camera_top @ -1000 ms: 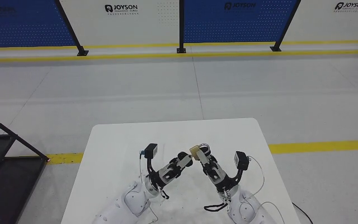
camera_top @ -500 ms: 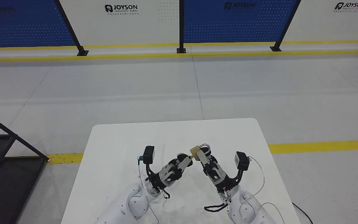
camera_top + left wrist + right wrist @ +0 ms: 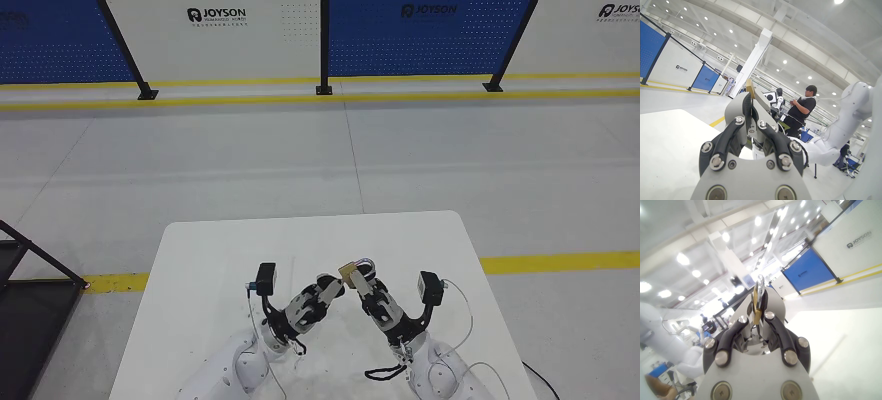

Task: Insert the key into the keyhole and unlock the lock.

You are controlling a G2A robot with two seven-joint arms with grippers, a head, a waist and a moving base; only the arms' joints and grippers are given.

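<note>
Brass padlock with a silver steel shackle [image 3: 757,311] sits clamped edge-on in the right gripper [image 3: 761,297], whose fingers are pinched narrow on its flat faces, held up above the white desk [image 3: 230,260] where both arms meet. I judge it dense and rigid for its bulk, with smooth metal sides that could twist in the grip under torque, so holding the body across its broad faces, clear of shackle and keyway, looks right to me. The left gripper [image 3: 752,102] has its fingers drawn nearly together on a thin brass-coloured piece I take for the small flat key [image 3: 749,89], though edge-on I cannot rule out that it is the lock's corner. A key is light, stiff and slippery, best pinched by its head. The only receptacle here is the keyhole, and I cannot see whether anything is seated in it.
</note>
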